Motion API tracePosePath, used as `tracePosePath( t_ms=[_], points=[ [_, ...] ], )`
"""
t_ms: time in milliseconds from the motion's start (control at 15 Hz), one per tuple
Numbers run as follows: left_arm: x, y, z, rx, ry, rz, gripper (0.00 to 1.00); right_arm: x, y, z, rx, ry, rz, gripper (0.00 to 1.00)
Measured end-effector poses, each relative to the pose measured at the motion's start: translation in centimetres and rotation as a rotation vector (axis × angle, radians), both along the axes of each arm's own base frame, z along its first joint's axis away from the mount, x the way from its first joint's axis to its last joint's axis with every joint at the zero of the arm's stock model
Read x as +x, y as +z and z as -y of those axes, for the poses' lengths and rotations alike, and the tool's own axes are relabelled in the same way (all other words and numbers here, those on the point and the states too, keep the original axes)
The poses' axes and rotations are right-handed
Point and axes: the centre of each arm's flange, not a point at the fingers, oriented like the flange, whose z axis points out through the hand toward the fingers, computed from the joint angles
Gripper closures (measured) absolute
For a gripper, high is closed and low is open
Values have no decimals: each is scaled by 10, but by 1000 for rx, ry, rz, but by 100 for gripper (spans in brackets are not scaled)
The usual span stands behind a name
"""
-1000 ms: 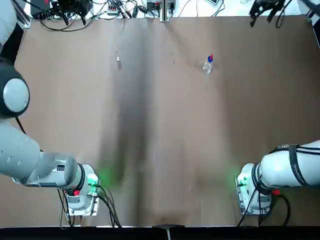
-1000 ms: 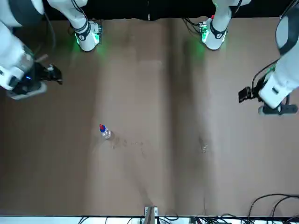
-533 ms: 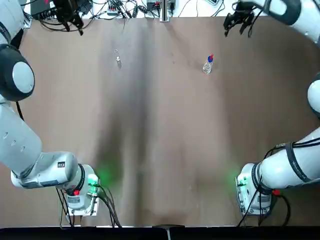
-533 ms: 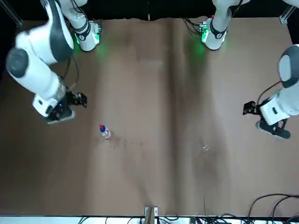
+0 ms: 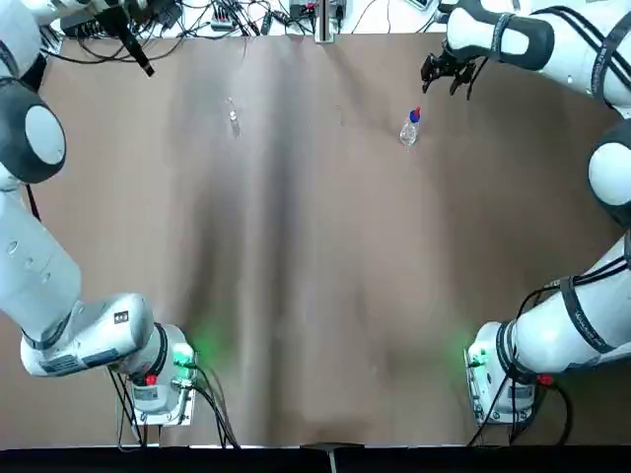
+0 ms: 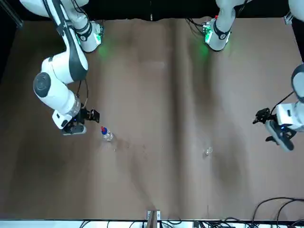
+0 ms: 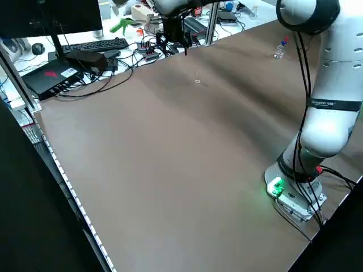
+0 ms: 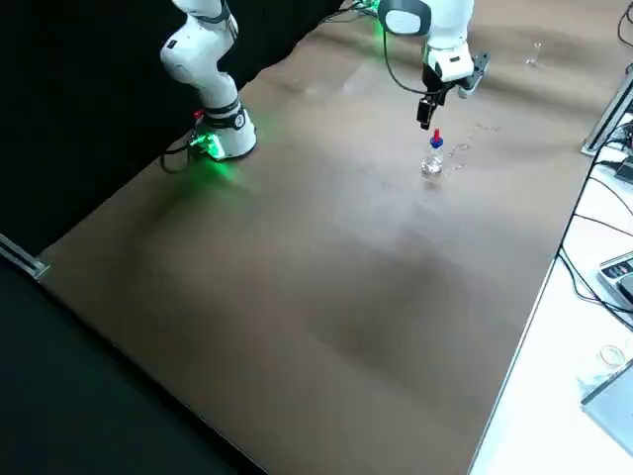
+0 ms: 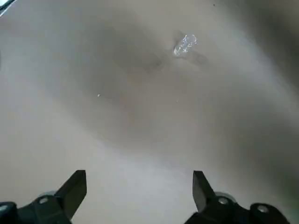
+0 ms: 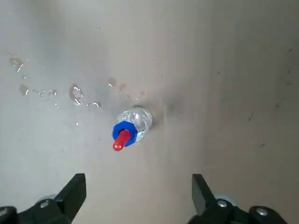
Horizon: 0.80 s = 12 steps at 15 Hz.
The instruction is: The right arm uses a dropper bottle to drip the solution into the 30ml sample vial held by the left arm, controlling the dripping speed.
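Note:
The dropper bottle (image 5: 411, 126), clear with a blue collar and red bulb, stands upright on the brown table (image 5: 315, 296) at the far right. My right gripper (image 5: 447, 79) hovers just beyond and beside it, open and empty. In the right wrist view the dropper bottle (image 10: 128, 128) sits ahead of the spread fingers (image 10: 72, 189). The sample vial (image 5: 234, 118), tiny and clear, stands at the far left. My left gripper (image 5: 143, 61) hangs open some way to its left, near the table's far edge. The left wrist view shows the sample vial (image 9: 185, 45) well beyond the fingers (image 9: 201, 189).
Small water drops (image 10: 74, 93) lie on the table beside the dropper bottle. Cables and electronics (image 5: 227, 15) crowd the far edge. A keyboard and monitor (image 7: 93, 45) sit off the table on the left side. Both arm bases (image 5: 158, 379) glow green at the near edge.
Both arms have swung in over the far part of the table. The right gripper has come close to the dropper bottle; the left gripper has moved nearer the sample vial. Neither bottle has moved.

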Motion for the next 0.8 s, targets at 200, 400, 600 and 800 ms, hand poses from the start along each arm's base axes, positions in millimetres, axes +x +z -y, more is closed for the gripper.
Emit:
tracePosePath(
  t_ms=[200, 400, 600, 800],
  points=[
    [10, -13, 19, -28, -114, 26, 0, -2, -18, -16, -4, -44, -28, 16],
    [13, -6, 25, -105, -252, 87, 0, -1, -41, -28, -12, -76, -64, 24],
    [15, -14, 23, -153, -355, 115, 0, 1, -53, -35, -15, -90, -78, 33],
    [18, -34, 21, -285, -470, 184, 0, 5, -60, -38, -12, -100, -67, 41]
  ],
)
